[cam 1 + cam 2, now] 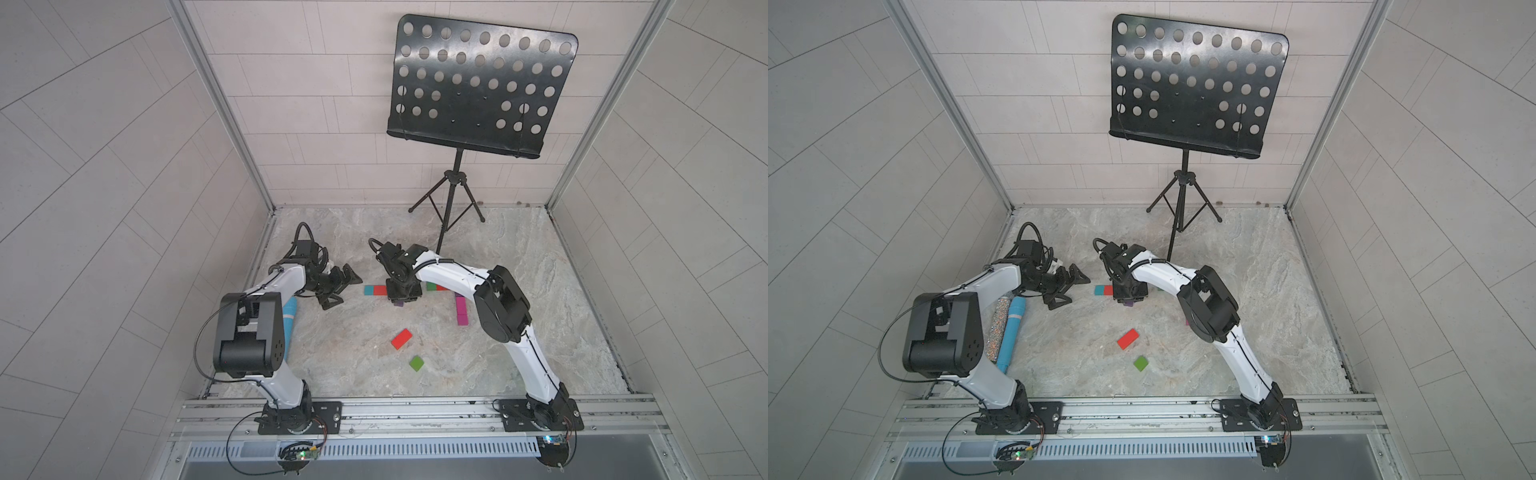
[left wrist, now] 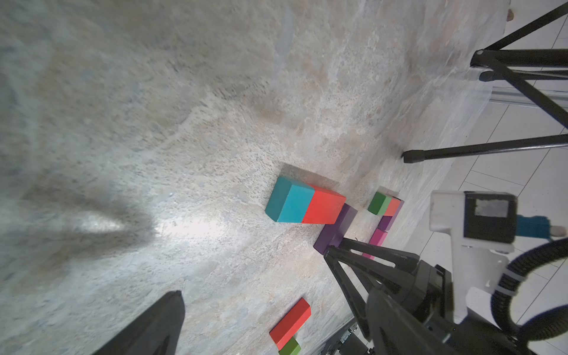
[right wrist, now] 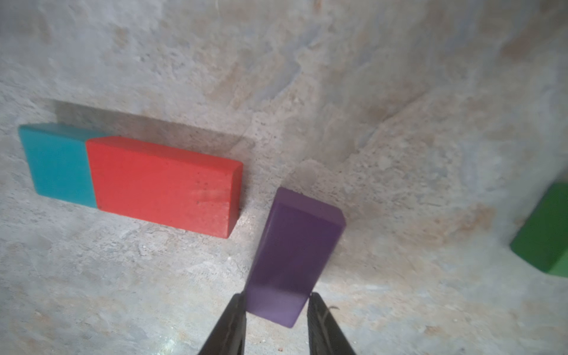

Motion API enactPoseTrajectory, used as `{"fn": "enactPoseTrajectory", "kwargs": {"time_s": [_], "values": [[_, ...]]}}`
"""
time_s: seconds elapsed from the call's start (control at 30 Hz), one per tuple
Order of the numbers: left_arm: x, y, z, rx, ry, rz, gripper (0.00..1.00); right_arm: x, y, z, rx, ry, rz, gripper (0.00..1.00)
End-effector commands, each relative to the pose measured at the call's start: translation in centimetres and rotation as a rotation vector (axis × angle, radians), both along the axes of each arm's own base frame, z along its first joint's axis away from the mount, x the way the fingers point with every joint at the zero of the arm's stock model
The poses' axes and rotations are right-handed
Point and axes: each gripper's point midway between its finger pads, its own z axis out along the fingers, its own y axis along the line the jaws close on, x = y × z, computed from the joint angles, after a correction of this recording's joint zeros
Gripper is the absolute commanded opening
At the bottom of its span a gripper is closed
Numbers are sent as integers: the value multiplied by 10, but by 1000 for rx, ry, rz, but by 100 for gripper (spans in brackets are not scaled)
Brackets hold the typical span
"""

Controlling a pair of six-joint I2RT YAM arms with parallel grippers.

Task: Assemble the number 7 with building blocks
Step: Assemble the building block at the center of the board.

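My right claw [image 3: 276, 302] is clenched on the near end of a purple block [image 3: 295, 246]. In its wrist view I see one black finger pressed against each long side. I cannot tell whether the block rests on the table [image 1: 353, 237] or hangs just above it.

Its far end is just beside the end of a red block [image 3: 163, 184], with a thin gap between them. That red block lies flat, end to end against a teal block [image 3: 58, 163], and the two form a straight bar. The purple block points crosswise to that bar.

On its other side, well apart, I see a green block [image 3: 544, 233]. The left wrist view shows a second red block [image 2: 395, 206] touching the green one. From there a stem [image 2: 378, 238] of purple and magenta pieces runs toward the robot's base. So the 7 [image 1: 460, 309] lies mid-table under my right arm, its top bar broken by a gap where the claw stands.

My left claw [image 1: 343, 290] is spread wide and grips nothing. It sits near the teal block, apart from it, on the robot's left.

Nearer the base lie a loose red block [image 1: 401, 338] and a green square [image 1: 416, 363], close together but not touching.

A stand [image 1: 484, 83] rises at the back. In a top view, a glitter cylinder [image 1: 998, 328] and a blue tube [image 1: 1013, 332] lie side by side next to the left arm.
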Motion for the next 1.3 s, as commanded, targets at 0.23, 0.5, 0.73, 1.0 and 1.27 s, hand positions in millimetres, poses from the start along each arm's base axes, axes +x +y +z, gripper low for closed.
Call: {"fn": "enactPoseTrajectory", "kwargs": {"time_s": [0.23,0.5,0.73,1.0,1.27], "values": [[-2,-4,-4,-7,2,-27,100,-6,-5,-12,-50,30,-17,40],[-2,-4,-4,-8,1,-27,100,-4,0,-12,-37,35,-17,39],[-2,-3,-4,-11,3,-25,100,-2,1,-10,-34,26,-24,39],[-3,-4,-5,-11,5,-27,100,-2,1,-10,-33,28,-33,39],[-3,-4,-5,-13,2,-26,100,-2,0,-12,-38,31,-47,39]]}}
